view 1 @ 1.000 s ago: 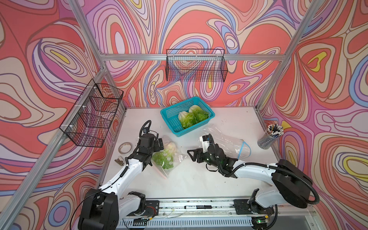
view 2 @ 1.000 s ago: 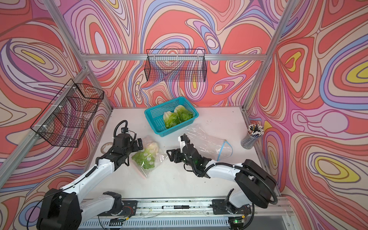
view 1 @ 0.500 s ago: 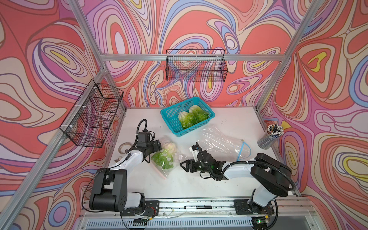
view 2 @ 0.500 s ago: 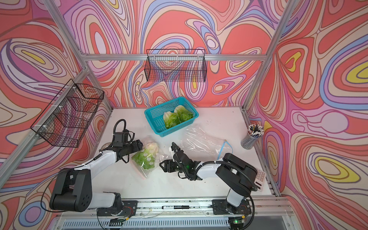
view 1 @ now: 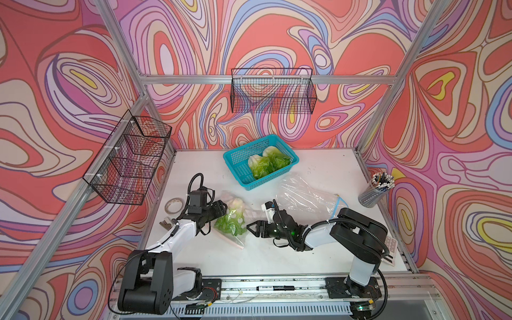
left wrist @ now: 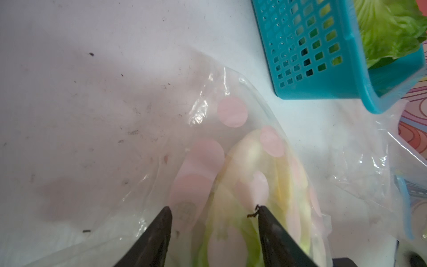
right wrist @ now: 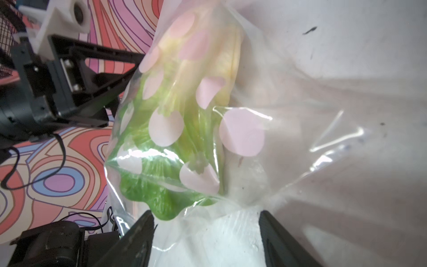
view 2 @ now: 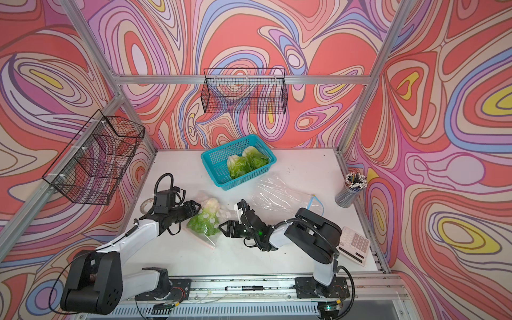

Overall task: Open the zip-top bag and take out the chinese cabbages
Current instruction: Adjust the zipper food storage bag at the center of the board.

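Teal plastic forms the single basket [view 1: 238, 174] at the back of the table [view 1: 277, 257], and it holds two cabbages [view 1: 260, 167] lying side by side. A third cabbage [view 1: 232, 219] sits inside the dotted bag [view 1: 237, 239] mid-table, with its white base toward the back and its green leaves toward the front.

There are two bags. The dotted bag lies between the arms, and a clear bag [view 1: 307, 194] with a blue zip lies flat near the basket, on its right.

The left gripper [left wrist: 213, 210] has its jaws partly spread at the left edge of the bagged cabbage. I cannot tell whether they press it. The right gripper [right wrist: 205, 215] has its jaws wide apart at the leafy end, with loose bag film between them and nothing pinched. In both top views the two grippers face each other across the dotted bag.

Two black wire baskets hang on the walls, one at the back [view 1: 273, 94] and one on the left [view 1: 130, 158]. One cup [view 1: 374, 194] full of pens stands at the table's right edge. One tape roll [view 1: 173, 206] lies by the left edge, and one calculator [view 2: 354, 245] lies near the front right.
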Tool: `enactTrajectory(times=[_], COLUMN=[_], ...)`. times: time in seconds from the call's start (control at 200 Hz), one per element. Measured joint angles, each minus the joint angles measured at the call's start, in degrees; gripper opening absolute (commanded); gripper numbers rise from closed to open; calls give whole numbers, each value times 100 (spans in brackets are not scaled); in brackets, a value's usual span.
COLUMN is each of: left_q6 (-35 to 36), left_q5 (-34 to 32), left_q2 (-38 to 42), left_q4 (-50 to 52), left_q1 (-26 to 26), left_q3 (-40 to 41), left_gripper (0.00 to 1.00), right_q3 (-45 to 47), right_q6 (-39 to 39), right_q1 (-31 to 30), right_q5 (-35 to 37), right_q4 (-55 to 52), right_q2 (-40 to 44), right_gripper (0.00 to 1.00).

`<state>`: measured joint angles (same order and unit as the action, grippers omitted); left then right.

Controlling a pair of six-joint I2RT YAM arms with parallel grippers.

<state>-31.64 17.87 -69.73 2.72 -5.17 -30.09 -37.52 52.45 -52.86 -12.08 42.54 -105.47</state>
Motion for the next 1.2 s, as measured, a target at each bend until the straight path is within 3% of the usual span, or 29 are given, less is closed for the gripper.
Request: enactTrajectory(times=[0.381, 0.536, 0.806, 1.032, 1.202], left_q6=[-1036, -1250, -1019, -752, -623], left_q5=[-299, -481, -1397, -1888, -1652], left_q2=[1067, 1683, 2605, 2542, 2531], left_q4=[-267, 15, 946, 1473, 1510], left_q1=[-1036, -1222, -1222, -927, -201], left_q3=[977, 1113, 881, 734, 734], left_gripper=[64, 73, 100, 100, 100], right_q3=[-514, -531, -542, -444, -457], right_q6=[168, 68, -852, -1910, -3117], right_q1=[577, 866, 981, 901, 28], right_q5=[-295, -391, -179, 619, 1733], right_q4=[439, 354, -743, -1440, -1928], right_q2=[-452, -457, 138, 1475, 1910], right_gripper=[71, 72, 78, 79, 80])
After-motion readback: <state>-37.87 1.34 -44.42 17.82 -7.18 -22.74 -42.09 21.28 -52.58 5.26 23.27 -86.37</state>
